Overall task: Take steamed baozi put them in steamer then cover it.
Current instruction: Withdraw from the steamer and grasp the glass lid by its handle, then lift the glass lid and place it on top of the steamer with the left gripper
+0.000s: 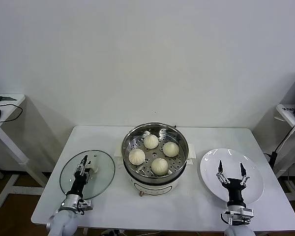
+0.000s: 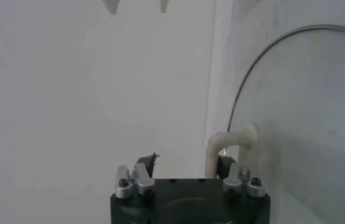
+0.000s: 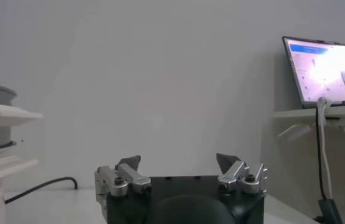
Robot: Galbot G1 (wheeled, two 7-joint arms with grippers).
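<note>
- Nearest to us, at the lower left of the head view, our left gripper (image 1: pixel 83 166) hangs over the round clear glass cover with its metal rim (image 1: pixel 69 183), which lies flat on the white table (image 1: pixel 196 206). The fingers stand spread on either side of the cream-white plastic handle (image 1: pixel 93 166); in the left wrist view that handle (image 2: pixel 233 145) curves up right beside one fingertip, not yet pinched.
- We judge the cover stiff, fairly heavy for its size, slippery on the glass and breakable. The handle is the only sensible hold: closing across its loop should carry the weight at the centre and keep the disc from tipping.
- At the lower right of the head view, our right gripper (image 1: pixel 231 173) waits with fingers spread wide over the flat white round plate (image 1: pixel 253 191), holding nothing. The right wrist view shows both tips (image 3: pixel 178 163) apart against the white wall.
- At the centre, the round shiny stainless-steel steamer (image 1: pixel 129 141) sits on its cream-white pot base, and all 4 smooth cream-white baozi (image 1: pixel 151 141) lie inside on the perforated floor, each apart from the others. They look soft and easily dented, so we would leave them alone.
- The path from cover to steamer looks open, rightward in the frame. The cover must rise above the steamer rim and settle level, or its edge could knock the metal wall.
- Further back the table runs bare to the white wall.
</note>
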